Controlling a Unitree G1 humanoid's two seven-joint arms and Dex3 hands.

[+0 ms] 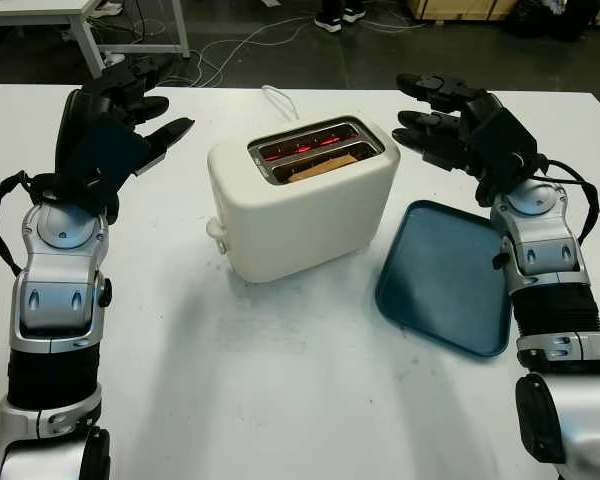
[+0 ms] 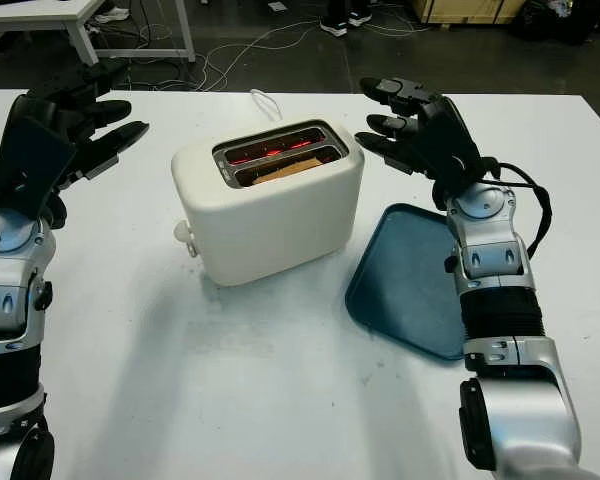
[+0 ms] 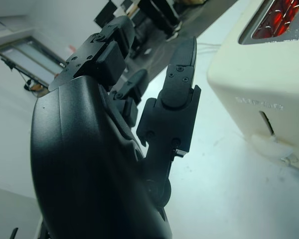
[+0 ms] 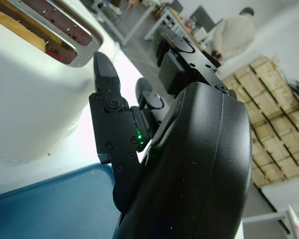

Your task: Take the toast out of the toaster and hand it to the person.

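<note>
toaster [image 1: 302, 199]: cream, 2-slot, upright, mid-table, elements glowing red
toast [image 1: 320, 166]: brown, sunk in near slot

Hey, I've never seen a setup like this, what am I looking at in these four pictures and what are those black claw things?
This is a humanoid robot with two arms. The black things are its three-fingered hands. Two pictures come from a camera pair on its head, looking down at a white table. The other two come from cameras on its wrists, very close to each hand.

On the table stands a cream toaster, its slots glowing red, with a slice of toast in the nearer slot. A dark blue tray lies on the robot's right of the toaster.

The left hand is raised to the left of the toaster, the right hand to its right, above the tray's far end. Both are open and hold nothing. The toast is not yet taken out.
</note>
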